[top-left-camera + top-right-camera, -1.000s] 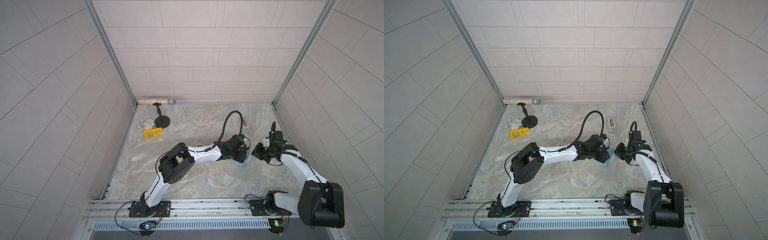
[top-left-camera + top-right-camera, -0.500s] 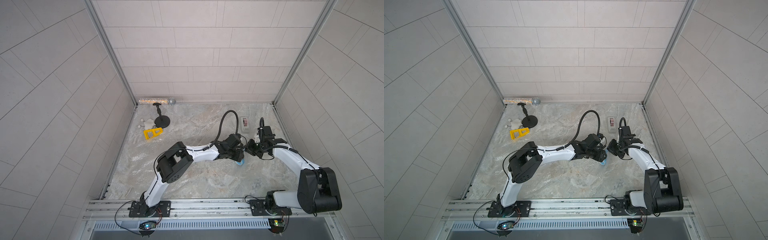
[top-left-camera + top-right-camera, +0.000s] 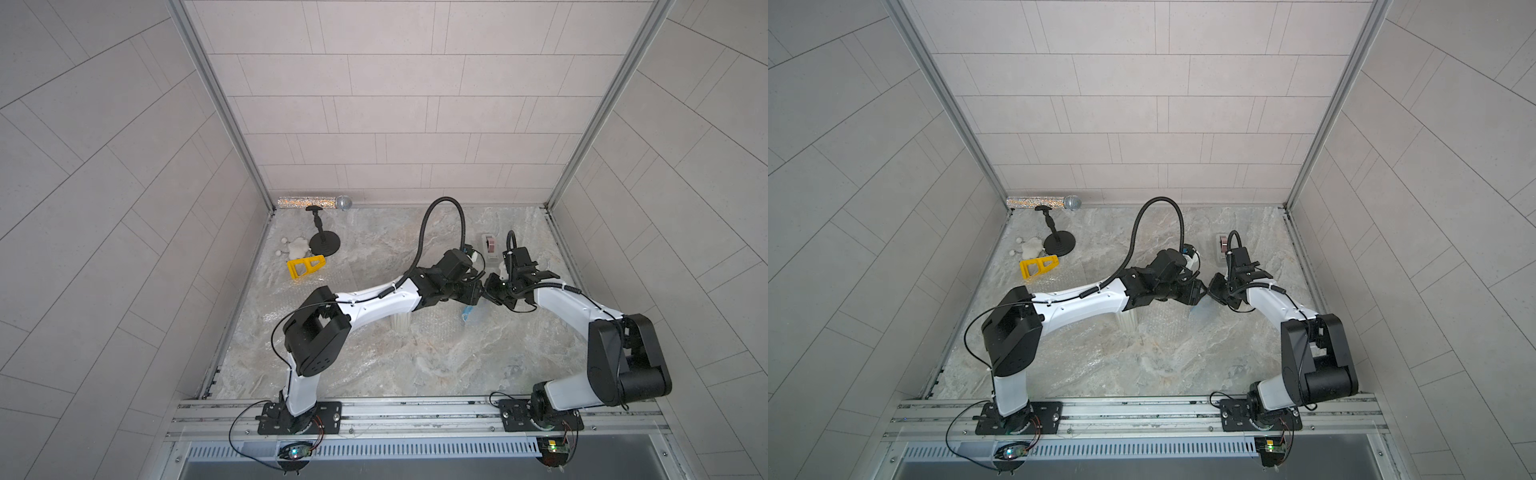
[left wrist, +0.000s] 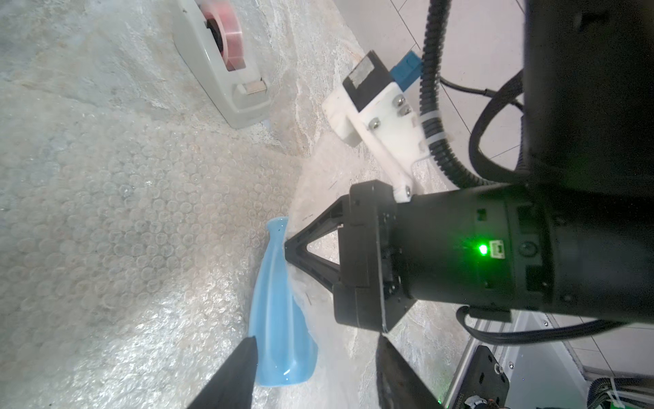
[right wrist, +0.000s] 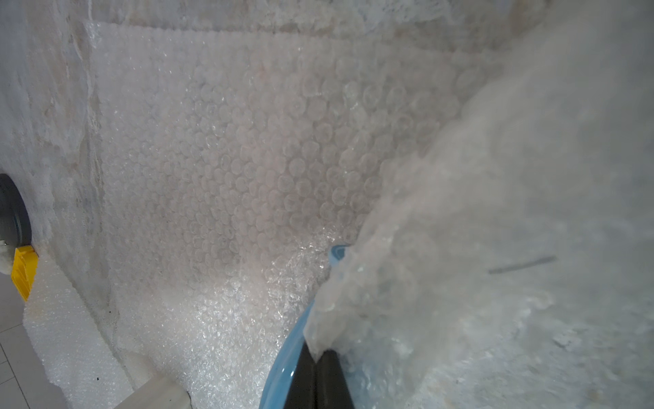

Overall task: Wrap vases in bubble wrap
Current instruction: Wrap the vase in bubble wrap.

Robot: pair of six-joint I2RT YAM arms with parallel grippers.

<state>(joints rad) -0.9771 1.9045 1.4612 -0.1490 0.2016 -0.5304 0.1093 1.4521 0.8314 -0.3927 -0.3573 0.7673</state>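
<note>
The light-blue vase (image 4: 279,308) lies on its side on the bubble wrap (image 4: 124,212), neck pointing away from my left gripper (image 4: 316,345). That gripper is open, its fingers either side of the vase's base: one finger sits right beside it, the other stands well apart. My right gripper (image 5: 317,357) is shut on an edge of the bubble wrap (image 5: 442,248), holding the fold over the blue vase (image 5: 283,354). In both top views the two grippers meet tip to tip above the blue vase (image 3: 468,312). The white ribbed vase (image 3: 401,322) stands upright under my left forearm.
A grey tape dispenser (image 3: 489,246) stands just behind the grippers. At the back left are a glittery microphone (image 3: 314,203), a black round-based stand (image 3: 324,243), a yellow plastic piece (image 3: 306,267) and small white bits (image 3: 297,248). The right wall is close.
My right gripper has moved left towards the left gripper, drawing the bubble wrap edge over the blue vase. The left gripper has moved back and a little left.
</note>
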